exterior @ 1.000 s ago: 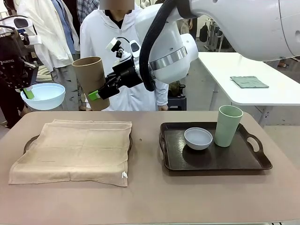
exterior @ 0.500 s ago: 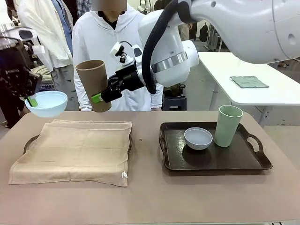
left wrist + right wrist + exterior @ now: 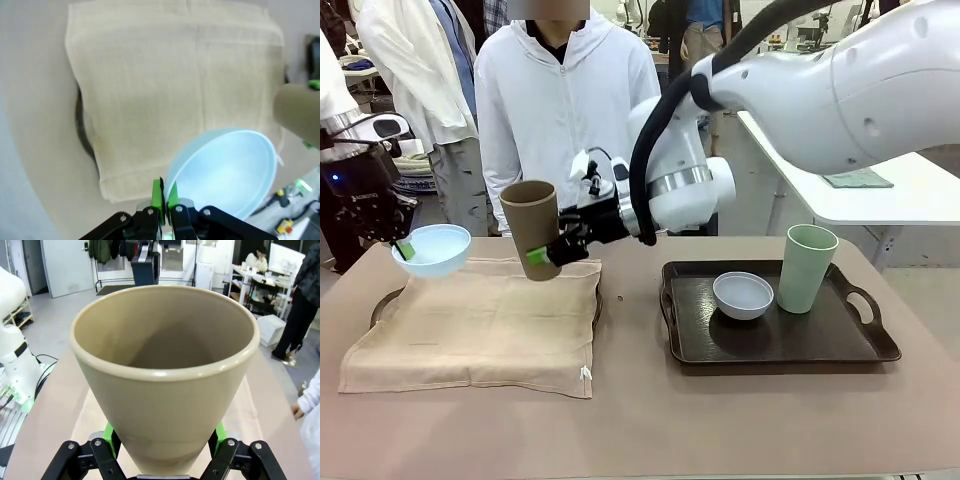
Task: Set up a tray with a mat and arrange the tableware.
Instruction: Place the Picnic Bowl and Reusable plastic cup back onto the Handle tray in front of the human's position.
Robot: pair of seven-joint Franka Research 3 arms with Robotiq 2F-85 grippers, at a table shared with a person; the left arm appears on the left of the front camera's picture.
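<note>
Hanging lower than a second ago above the beige mat's (image 3: 480, 320) far edge, mouths up for placing: tan brown cup (image 3: 532, 225) clamped in right gripper (image 3: 542, 260), pale blue bowl (image 3: 438, 247) rim-pinched in left gripper (image 3: 404, 250).

A person in white (image 3: 565, 110) was seen behind the table (image 3: 640, 430); a green cloth (image 3: 861, 179) was laid on another table (image 3: 920, 200).

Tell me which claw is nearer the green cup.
Right. From the green cup, the right claw with the tan cup hangs at the mat's nearer edge, the left claw with the blue bowl at its farther edge.
</note>
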